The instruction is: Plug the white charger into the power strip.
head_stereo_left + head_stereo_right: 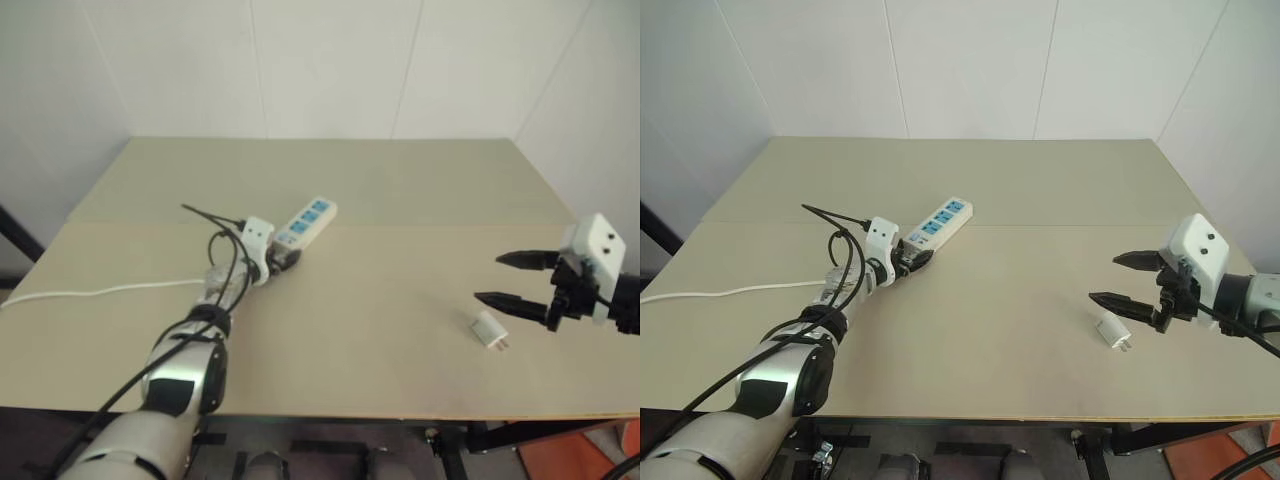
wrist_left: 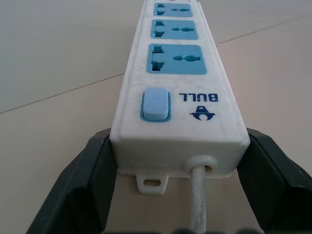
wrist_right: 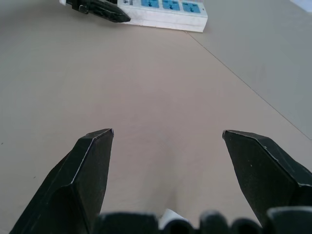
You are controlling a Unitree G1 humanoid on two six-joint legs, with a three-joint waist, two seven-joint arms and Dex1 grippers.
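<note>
Hovering spread over the bench (image 1: pixel 400 330), my right end effector (image 1: pixel 510 279) had the white charger (image 1: pixel 489 331) lying just below and beside its lower finger. Farther off, my left end effector (image 1: pixel 908 259) clamped the power strip (image 1: pixel 938 222) by its cord end, long axis running away rightward.

Between the power strip (image 1: pixel 303 223) on the left and the white charger (image 1: pixel 488 330) near the right, you have a wide bare stretch of desk (image 1: pixel 380 290). The far half of the desk is open too. The strip's near end is closed in by the left gripper (image 2: pixel 178 146), whose jaws press both its sides. The cord (image 1: pixel 100 292) crosses the near left part. The right gripper (image 1: pixel 512 280), jaws wide apart, hangs just beside the charger.
</note>
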